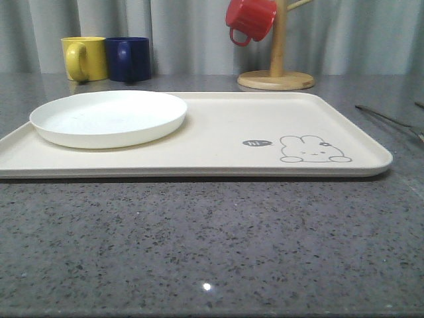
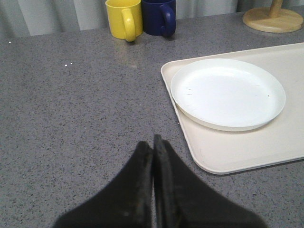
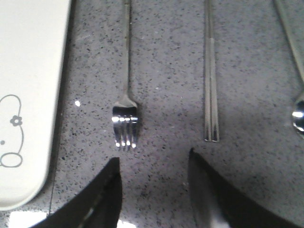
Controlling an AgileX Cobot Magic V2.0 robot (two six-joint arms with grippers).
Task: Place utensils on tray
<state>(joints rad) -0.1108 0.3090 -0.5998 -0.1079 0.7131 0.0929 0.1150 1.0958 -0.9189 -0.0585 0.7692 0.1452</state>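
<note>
The cream tray (image 1: 218, 142) with a rabbit drawing lies across the grey table, and a round white plate (image 1: 109, 117) sits on its left part. In the right wrist view a silver fork (image 3: 126, 90), a pair of chopsticks (image 3: 211, 80) and a spoon (image 3: 295, 71) lie side by side on the table beside the tray (image 3: 28, 95). My right gripper (image 3: 154, 161) hovers open just short of the fork's tines, holding nothing. My left gripper (image 2: 153, 142) is shut and empty over bare table beside the tray's corner (image 2: 228, 152). Thin utensils (image 1: 391, 120) show at the front view's right edge.
A yellow mug (image 1: 84, 58) and a dark blue mug (image 1: 129, 59) stand behind the tray at the left. A wooden mug tree (image 1: 276, 73) with a red mug (image 1: 250, 20) hanging on it stands behind the tray's right half.
</note>
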